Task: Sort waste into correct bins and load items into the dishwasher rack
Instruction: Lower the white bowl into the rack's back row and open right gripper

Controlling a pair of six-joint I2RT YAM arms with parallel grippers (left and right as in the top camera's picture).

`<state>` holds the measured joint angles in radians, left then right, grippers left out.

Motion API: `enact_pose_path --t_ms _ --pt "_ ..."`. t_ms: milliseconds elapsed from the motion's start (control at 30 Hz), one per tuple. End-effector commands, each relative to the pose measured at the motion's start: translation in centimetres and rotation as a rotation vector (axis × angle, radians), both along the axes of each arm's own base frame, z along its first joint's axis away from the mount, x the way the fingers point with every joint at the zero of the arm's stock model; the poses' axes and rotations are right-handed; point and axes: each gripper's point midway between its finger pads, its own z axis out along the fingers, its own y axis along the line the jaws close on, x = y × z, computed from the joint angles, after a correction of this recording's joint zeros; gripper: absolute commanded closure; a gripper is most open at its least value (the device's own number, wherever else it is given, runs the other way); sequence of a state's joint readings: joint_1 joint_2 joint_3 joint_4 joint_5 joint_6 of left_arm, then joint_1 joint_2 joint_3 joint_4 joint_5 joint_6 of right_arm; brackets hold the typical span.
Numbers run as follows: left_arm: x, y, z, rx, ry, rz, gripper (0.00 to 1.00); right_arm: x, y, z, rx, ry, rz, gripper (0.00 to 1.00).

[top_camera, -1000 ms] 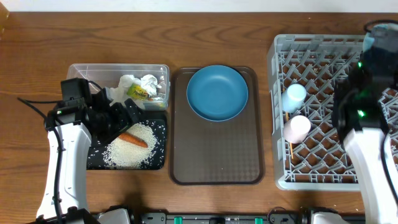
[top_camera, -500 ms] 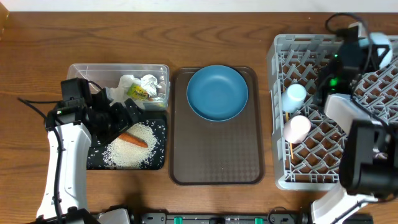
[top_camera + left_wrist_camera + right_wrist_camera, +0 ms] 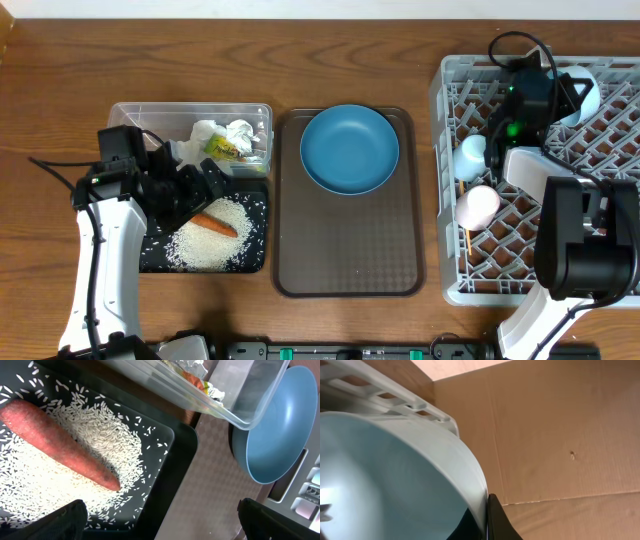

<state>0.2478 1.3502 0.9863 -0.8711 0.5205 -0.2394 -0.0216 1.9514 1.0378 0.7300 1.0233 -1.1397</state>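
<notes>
I see the counter (image 3: pixel 60 70) with the grey dishwasher rack (image 3: pixel 500 287) filling its right side. The brown tray (image 3: pixel 350 250) lies in the middle, and the blue plate (image 3: pixel 350 150) sits on its far end. On the left, the clear tub (image 3: pixel 190 108) holds the paper wads (image 3: pixel 225 135), and the black bin (image 3: pixel 258 262) lies just in front of it. My right gripper (image 3: pixel 565 92) has its jaws clenched on the rim of the white bowl (image 3: pixel 588 95) above the rack's far side. The light blue cup (image 3: pixel 472 155) and the pink cup (image 3: pixel 478 205) lie in the rack, with the chopsticks (image 3: pixel 466 240) beside them. My left gripper (image 3: pixel 205 190) hovers with its jaws released wide over the carrot (image 3: pixel 213 224) and the rice (image 3: pixel 200 248) in the black bin.
</notes>
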Motion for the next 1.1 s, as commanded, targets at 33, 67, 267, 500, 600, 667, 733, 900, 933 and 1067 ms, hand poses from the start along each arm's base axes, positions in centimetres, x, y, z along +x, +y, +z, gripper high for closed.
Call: enact_pose_path --t_ms 33,67,267,500,600,667,733,900,933,1067 --pt "-0.2 0.1 -0.2 -0.007 0.012 0.011 0.01 0.6 2.8 -2.3 0.020 0.053 0.066 0.79" --pt "-0.2 0.1 -0.2 -0.007 0.012 0.011 0.01 0.7 3.2 -2.3 0.024 0.046 0.072 0.78" --pt "-0.2 0.1 -0.2 -0.007 0.012 0.011 0.01 1.1 5.9 -2.2 0.019 0.045 0.114 0.74" --pt "-0.2 0.1 -0.2 -0.007 0.012 0.011 0.01 0.8 7.5 -2.0 0.004 0.044 0.104 0.66" --pt "-0.2 0.1 -0.2 -0.007 0.012 0.011 0.01 0.6 8.1 -1.9 -0.002 0.043 0.097 0.62" --pt "-0.2 0.1 -0.2 -0.007 0.012 0.011 0.01 0.5 8.6 -1.9 -0.007 0.043 0.095 0.60" --pt "-0.2 0.0 -0.2 -0.007 0.012 0.011 0.01 0.3 9.1 -1.8 -0.011 0.042 0.093 0.59" --pt "-0.2 0.1 -0.2 -0.007 0.012 0.011 0.01 0.4 11.1 -1.7 -0.014 0.038 0.124 0.44" --pt "-0.2 0.1 -0.2 -0.007 0.012 0.011 0.01 0.4 11.7 -1.5 -0.014 0.034 0.133 0.41" --pt "-0.2 0.1 -0.2 -0.007 0.012 0.011 0.01 0.2 13.2 -0.2 -0.011 0.007 0.158 0.37"
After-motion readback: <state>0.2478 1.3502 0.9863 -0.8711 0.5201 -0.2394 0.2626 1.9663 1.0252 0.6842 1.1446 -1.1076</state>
